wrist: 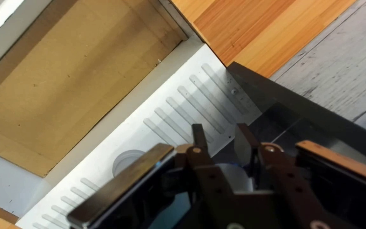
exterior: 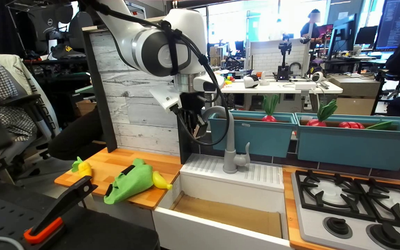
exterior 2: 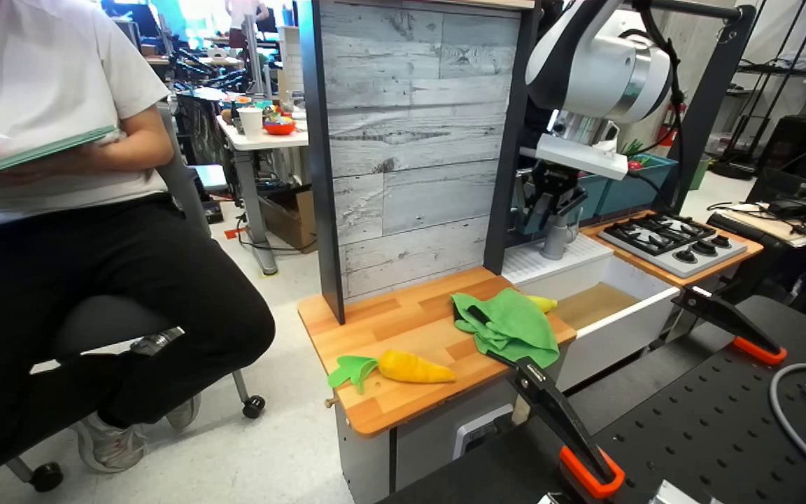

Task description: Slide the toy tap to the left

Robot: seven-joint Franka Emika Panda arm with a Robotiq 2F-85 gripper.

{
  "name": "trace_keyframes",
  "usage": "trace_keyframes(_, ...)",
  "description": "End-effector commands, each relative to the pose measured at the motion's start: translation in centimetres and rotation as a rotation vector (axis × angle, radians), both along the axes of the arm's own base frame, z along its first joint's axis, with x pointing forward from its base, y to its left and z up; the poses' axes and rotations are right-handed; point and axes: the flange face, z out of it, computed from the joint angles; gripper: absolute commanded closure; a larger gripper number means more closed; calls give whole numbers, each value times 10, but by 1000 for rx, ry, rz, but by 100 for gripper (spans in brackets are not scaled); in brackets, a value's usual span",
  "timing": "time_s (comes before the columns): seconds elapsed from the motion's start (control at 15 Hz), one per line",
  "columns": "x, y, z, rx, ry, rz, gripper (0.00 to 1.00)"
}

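Note:
The toy tap (exterior: 231,146) is pale grey. It stands upright on the white drainboard (exterior: 266,177) behind the sink, with a small handle at its base. Its spout arches toward the wooden panel and its end is partly hidden by my gripper (exterior: 197,130). In an exterior view my gripper (exterior 2: 550,210) covers the top of the tap (exterior 2: 555,241). In the wrist view my gripper (wrist: 220,127) has its fingers a narrow gap apart. The tap's grey spout (wrist: 236,178) lies between the fingers near the palm and fills the gap there.
Blue planters (exterior: 252,135) with toy vegetables hang behind the tap. A dark post and wooden panel (exterior: 144,114) stand beside the gripper. The sink (exterior: 217,231) lies in front, the stove (exterior: 309,222) on one side. A green cloth (exterior: 134,184) and toy carrot (exterior 2: 413,367) lie on the counter.

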Motion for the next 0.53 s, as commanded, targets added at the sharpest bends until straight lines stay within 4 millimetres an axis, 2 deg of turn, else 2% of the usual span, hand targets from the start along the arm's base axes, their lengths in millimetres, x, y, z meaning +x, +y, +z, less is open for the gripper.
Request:
trace_keyframes(0.0, -15, 4, 15, 9, 10, 35, 93)
trace_keyframes(0.4, -62, 11, 41, 8, 55, 136, 93)
trace_keyframes(0.47, -71, 14, 47, 13, 57, 160, 74)
